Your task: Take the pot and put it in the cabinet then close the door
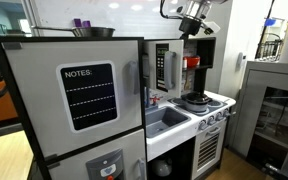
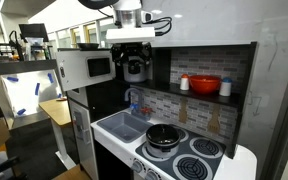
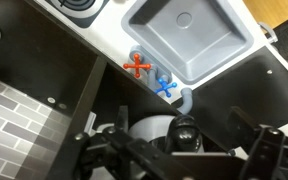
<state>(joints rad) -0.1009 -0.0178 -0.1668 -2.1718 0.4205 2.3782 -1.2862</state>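
Observation:
The small dark pot (image 3: pixel 174 130) with a lighter rim sits low in the wrist view, between my spread fingers, neither finger visibly pressing on it. In an exterior view the pot (image 2: pixel 134 70) rests inside the dark cabinet (image 2: pixel 156 70), right under my gripper (image 2: pixel 134 60). My gripper (image 3: pixel 179 152) stands open around it. The small grey door (image 2: pixel 87 68) with its dark window hangs swung open to the side; from another angle the door (image 1: pixel 166 68) juts out below my gripper (image 1: pixel 192 35).
Below lie the sink (image 3: pixel 189 35) with red (image 3: pixel 137 66) and blue (image 3: pixel 165 87) taps. A dark pan (image 2: pixel 164 135) sits on the stove. A red bowl (image 2: pixel 206 85) stands on the side shelf. A metal saucepan (image 1: pixel 94 32) tops the NOTES unit (image 1: pixel 88 95).

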